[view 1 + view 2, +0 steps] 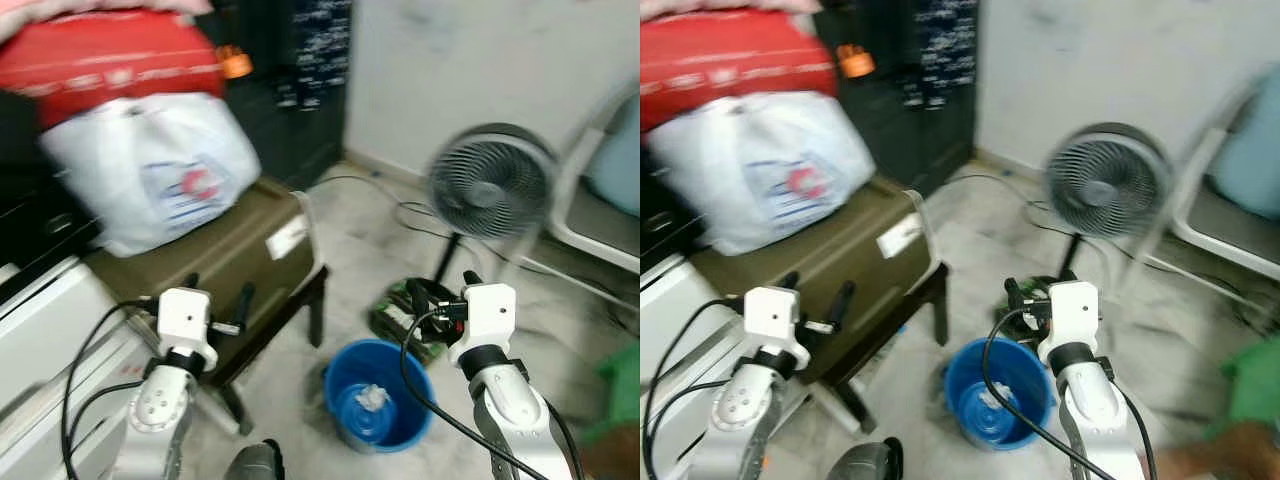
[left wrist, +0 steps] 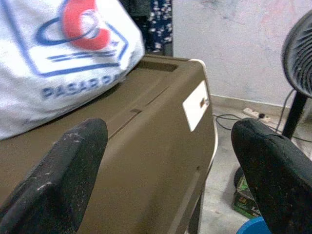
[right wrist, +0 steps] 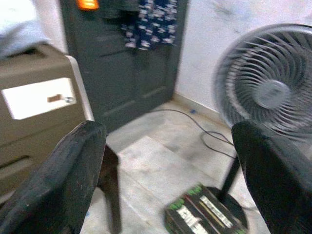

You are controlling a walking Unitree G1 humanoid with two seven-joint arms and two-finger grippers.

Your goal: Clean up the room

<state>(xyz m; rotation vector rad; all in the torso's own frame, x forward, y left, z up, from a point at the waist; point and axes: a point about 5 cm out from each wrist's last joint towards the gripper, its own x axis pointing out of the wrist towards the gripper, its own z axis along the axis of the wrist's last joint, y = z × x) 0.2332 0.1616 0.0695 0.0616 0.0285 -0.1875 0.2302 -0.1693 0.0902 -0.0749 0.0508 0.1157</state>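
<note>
Round blue plastic bucket (image 1: pixel 378 398) with white scraps set on the floor near the right gripper (image 3: pixel 170 180), fingers spread wide, left gripper (image 2: pixel 165 180) spread before a brown box (image 2: pixel 161 146), grey fan (image 1: pixel 490 185) far right.

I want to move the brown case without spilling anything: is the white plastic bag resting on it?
Touching. In the left wrist view the white bag sits directly on the brown case, its lower edge pressed against the lid with no gap.

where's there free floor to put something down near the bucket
Bare floor lies between the brown case's stool leg and the fan, behind the blue bucket. Crowded behind the bucket to the right: a green box, the fan base and cables. The case top holds a white bag.
</note>
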